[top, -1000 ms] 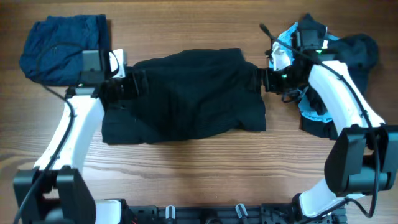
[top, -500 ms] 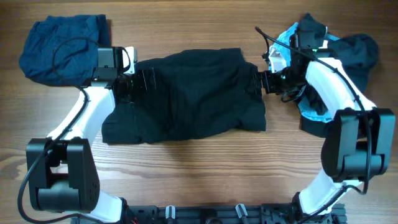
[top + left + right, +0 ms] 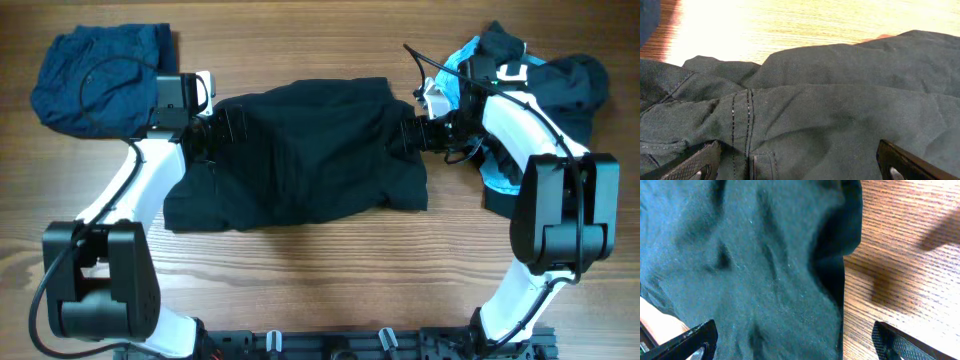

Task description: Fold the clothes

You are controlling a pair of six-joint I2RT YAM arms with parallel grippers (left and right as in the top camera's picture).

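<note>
While both tools stand wide open, you hold nothing. Your left tool [image 3: 222,132] is over the left edge of the big black garment [image 3: 300,160]. Your right tool [image 3: 403,134] is over its right edge. The garment lies spread out in the middle of the tabletop [image 3: 320,280]. A navy piece [image 3: 95,75] lies near your left arm, and a blue and black pile [image 3: 497,182] lies by your right arm. If you close too high, you may pinch only the top layer, or nothing. Your right arm could also drag the pile along.
</note>
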